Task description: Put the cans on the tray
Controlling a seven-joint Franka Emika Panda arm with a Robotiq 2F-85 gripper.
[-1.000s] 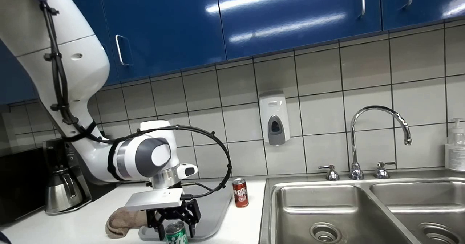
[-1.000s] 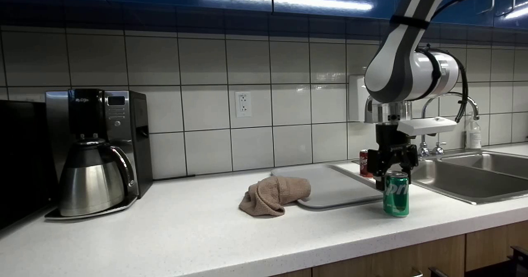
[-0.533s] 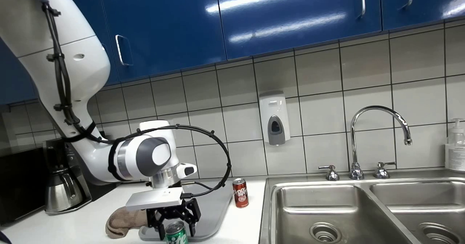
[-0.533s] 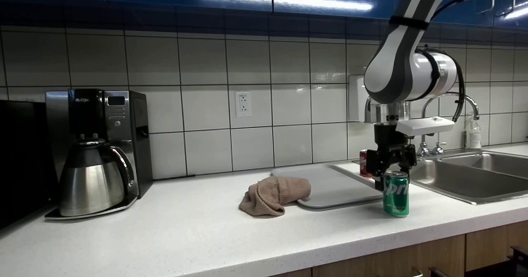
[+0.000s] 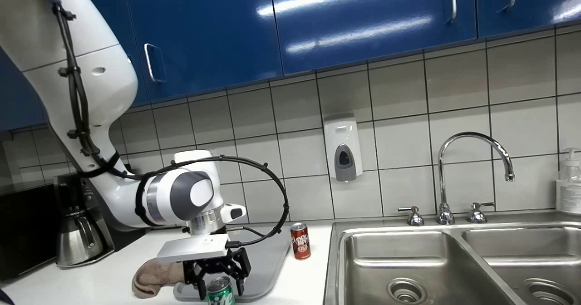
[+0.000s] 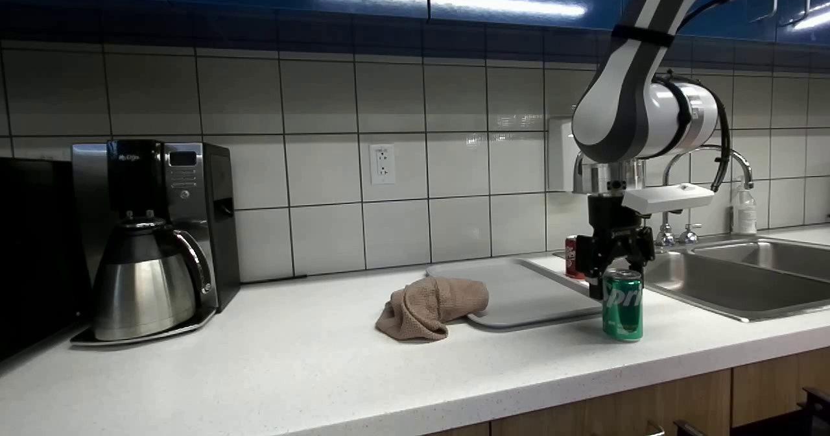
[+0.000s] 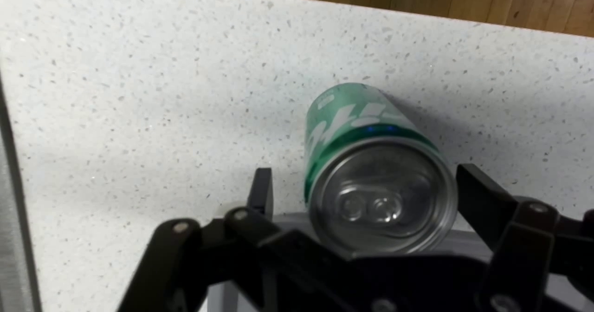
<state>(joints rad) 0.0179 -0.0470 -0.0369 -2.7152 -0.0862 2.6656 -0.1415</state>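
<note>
The pincer [image 5: 221, 295] points down, and its two fingers [image 7: 262, 193] are spread wide apart. In the wrist view the shiny top of the green can [image 7: 378, 175] is between them. There is a gap on one side; on the other side I cannot tell if a finger touches the can. The green can stands up straight on the white counter [image 6: 292, 371]. The flat grey tray [image 6: 519, 290] lies lower than the pincer and behind it in both exterior views, just beside the green can. The red can [image 5: 301, 243] stands farther back than the pincer, next to the tray's edge. Right of the pincer, in both exterior views, is the steel sink [image 5: 376, 273]; left of it are a brown cloth [image 6: 434, 306] and, well away, a coffee maker [image 6: 185, 209].
</note>
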